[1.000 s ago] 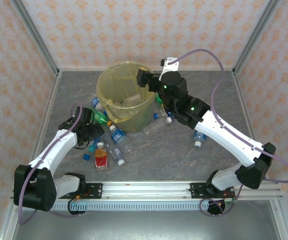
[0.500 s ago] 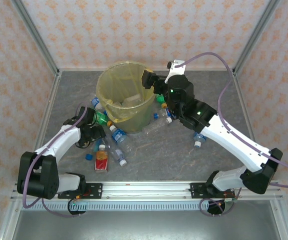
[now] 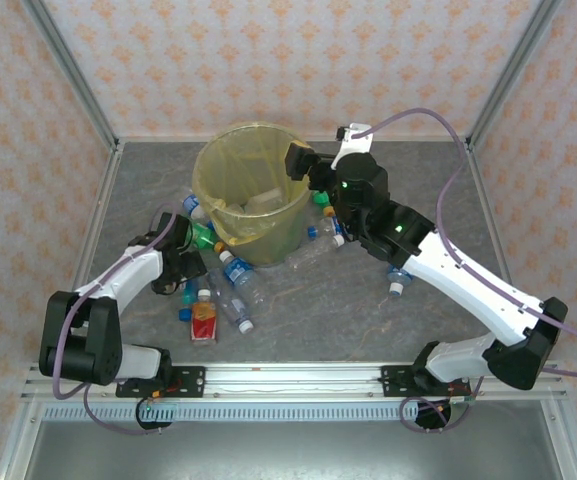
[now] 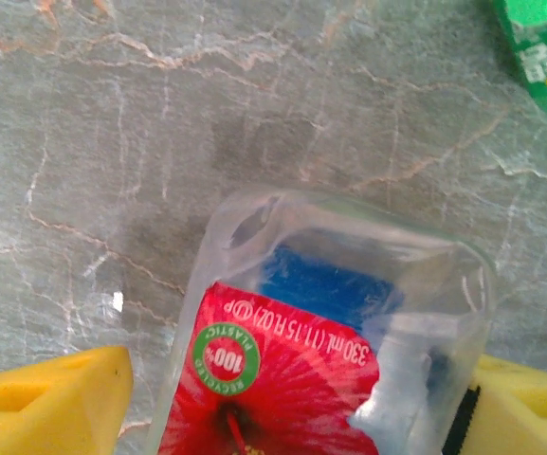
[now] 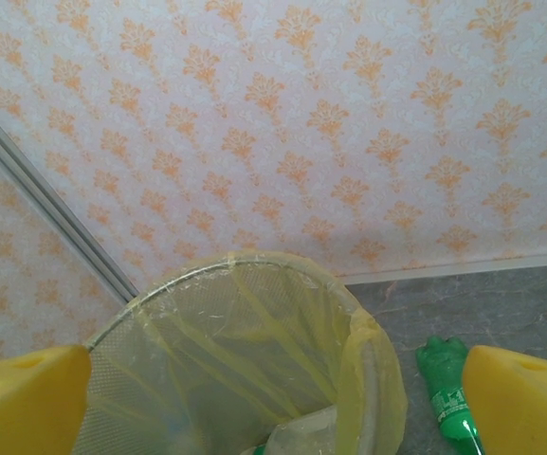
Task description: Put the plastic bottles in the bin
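While the right end effector (image 5: 275, 400) gapes by bin (image 5: 373, 370) and green bottle (image 5: 448, 393), left end effector (image 4: 287, 408) straddles red-labelled bottle (image 4: 349, 284), grip unclear.

A lab test booth: patterned wall panels (image 3: 288, 60), metal corner posts (image 3: 72, 72), marbled tabletop (image 3: 318, 310).

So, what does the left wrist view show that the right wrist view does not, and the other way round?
Left wrist: a clear bottle with a red flower label between the yellow fingers, with something blue seen through it. Right wrist: the yellow-lined bin and the patterned wall, with nothing between the open jaws. Both: yellow fingers at the lower corners, the grey marbled table, and a green bottle at the right, perhaps a different one.
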`<action>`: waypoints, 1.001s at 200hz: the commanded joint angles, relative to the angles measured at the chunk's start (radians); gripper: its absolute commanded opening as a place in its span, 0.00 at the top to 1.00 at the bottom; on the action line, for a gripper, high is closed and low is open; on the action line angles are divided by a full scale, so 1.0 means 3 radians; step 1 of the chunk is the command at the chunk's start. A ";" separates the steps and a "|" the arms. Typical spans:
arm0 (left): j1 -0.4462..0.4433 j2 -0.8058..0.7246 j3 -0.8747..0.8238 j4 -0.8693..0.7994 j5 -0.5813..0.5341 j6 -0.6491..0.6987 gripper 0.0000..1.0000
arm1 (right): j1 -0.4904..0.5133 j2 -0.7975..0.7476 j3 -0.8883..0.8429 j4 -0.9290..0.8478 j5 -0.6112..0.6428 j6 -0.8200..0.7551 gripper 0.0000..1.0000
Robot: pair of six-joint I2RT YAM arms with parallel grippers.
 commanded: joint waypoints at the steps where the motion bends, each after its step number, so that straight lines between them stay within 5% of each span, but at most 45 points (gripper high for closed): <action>1: 0.0083 0.0068 0.0008 0.0140 -0.0154 0.0103 0.16 | -0.0017 -0.0108 -0.0058 0.0068 0.0035 0.0061 0.00; 52: 0.0185 0.0248 -0.0018 0.0276 -0.0124 0.0195 0.21 | -0.0022 -0.0119 -0.0056 0.0034 0.0071 0.0066 0.00; 97: 0.0219 0.0162 0.0006 0.0274 -0.0281 0.0188 0.46 | -0.0027 -0.0125 -0.0059 0.0019 0.0092 0.0063 0.00; 200: 0.0226 -0.0398 0.0779 -0.0147 -0.0705 0.0178 0.45 | -0.0032 0.0043 0.0089 0.0004 -0.0037 0.0071 0.00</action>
